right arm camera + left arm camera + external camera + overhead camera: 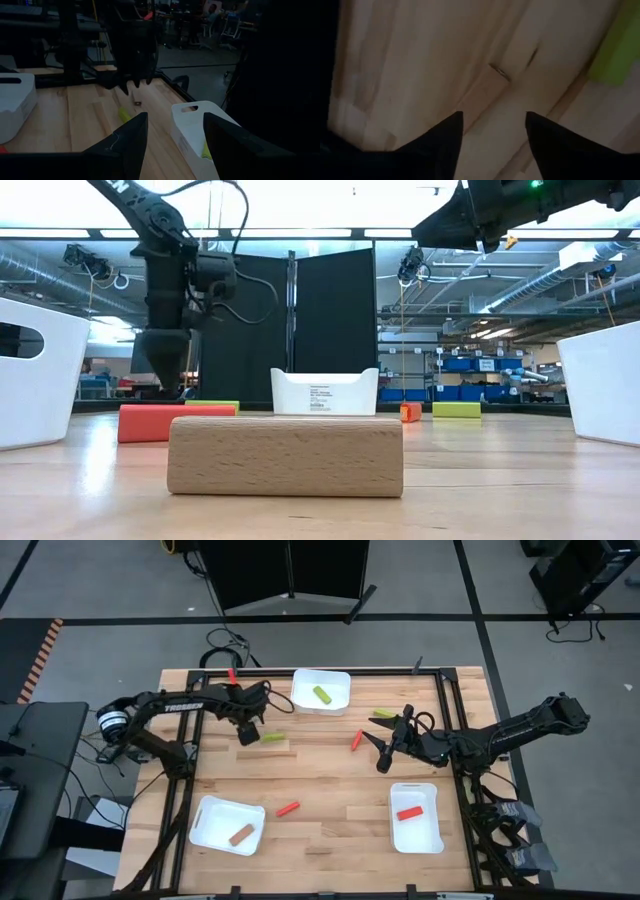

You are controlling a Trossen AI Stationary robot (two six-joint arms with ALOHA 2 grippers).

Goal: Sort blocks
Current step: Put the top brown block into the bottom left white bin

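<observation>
Fingers of the left gripper (248,732) stand spread with a tan wood block on the table (320,780) between them in the left wrist view; nothing is held. In the high view the gripper hangs low just beside a yellow-green block (273,738) lying flat in the far-left part of the table. That block shows as a green edge (617,45) at the margin of the left wrist view, off to one side of the gap.

Judgement, step in hand: pick the tan wood block between the fingers. To do it well, keep the block in the gap, turn the wrist so the fingers cross its short width, descend, close, lift. Likely destination is the near-left tray, which already holds a tan wood block; that tray is near, so the carry is short.

Right gripper (385,743) hovers over the table's right-centre, fingers apart, empty.

Blocks, as seen: small oblong bars with flat faces, so they should rest stably and grip well across the narrow side.
- Red: one loose near the table's middle front (288,808); one tilted near the right gripper (357,741); one in the near-right tray (416,817), block at (409,812).
- Yellow-green: one more loose on the far right (384,713).
- Tan wood: one under the left gripper; one in the near-left tray (227,824), block at (241,834); another fills the low view's foreground (285,456).

Sorting is partly done; several blocks lie loose.
</observation>
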